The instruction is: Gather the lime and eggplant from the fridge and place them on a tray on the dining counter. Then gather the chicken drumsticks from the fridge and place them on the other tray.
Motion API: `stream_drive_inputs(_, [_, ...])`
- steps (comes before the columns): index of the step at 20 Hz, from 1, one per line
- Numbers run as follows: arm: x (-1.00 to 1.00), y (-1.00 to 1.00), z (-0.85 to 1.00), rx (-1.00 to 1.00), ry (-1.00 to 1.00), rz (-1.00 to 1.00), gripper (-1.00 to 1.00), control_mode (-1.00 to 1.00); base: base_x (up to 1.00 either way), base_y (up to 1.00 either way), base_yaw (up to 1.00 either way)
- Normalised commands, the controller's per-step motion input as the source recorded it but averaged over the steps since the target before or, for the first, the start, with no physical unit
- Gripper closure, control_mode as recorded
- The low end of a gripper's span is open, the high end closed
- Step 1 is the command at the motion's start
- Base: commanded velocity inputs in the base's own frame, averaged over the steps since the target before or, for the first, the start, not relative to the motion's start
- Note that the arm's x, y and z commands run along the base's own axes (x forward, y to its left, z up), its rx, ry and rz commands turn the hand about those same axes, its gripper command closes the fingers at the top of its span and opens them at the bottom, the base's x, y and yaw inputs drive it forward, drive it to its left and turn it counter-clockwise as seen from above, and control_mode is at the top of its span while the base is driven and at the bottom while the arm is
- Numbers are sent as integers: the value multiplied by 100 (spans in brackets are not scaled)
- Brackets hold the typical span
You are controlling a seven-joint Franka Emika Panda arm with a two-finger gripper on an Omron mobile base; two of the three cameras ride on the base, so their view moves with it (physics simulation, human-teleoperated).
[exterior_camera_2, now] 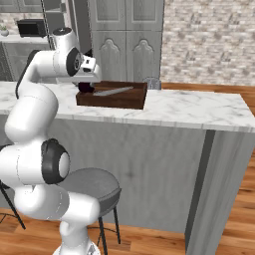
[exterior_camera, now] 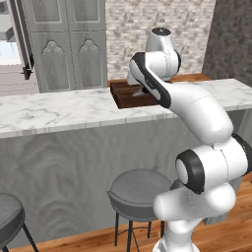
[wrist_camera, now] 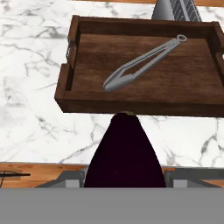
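The gripper (wrist_camera: 124, 177) is clamped on the dark purple eggplant (wrist_camera: 123, 153), which hangs over the marble dining counter (exterior_camera_2: 199, 112) just short of the near wall of the wooden tray (wrist_camera: 140, 105). The eggplant's bulk sits between both finger tips. Grey tongs (wrist_camera: 142, 63) lie diagonally across the tray floor. In the right base view the eggplant (exterior_camera_2: 85, 87) shows as a dark patch at the tray's left end, half behind the hand. A grey object (wrist_camera: 177, 9) past the tray's far wall is cut off.
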Motion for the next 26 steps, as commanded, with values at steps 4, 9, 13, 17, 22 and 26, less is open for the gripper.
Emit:
stream_drive_inputs(4, [66, 12, -32, 0, 0, 0, 100, -100, 0, 0, 0])
stream_drive_inputs(9, [72, 0, -12, 0, 0, 0, 100, -100, 0, 0, 0])
stream_drive_inputs(13, [63, 2, 0, 0, 3, 0, 100, -100, 0, 0, 0])
stream_drive_inputs(17, [45, 11, -19, 0, 6, 0, 100, -100, 0, 0, 0])
stream_drive_inputs(22, [35, 9, -36, 0, 6, 0, 100, -100, 0, 0, 0])
stream_drive_inputs(26, [31, 1, -18, 0, 8, 0, 100, -100, 0, 0, 0])
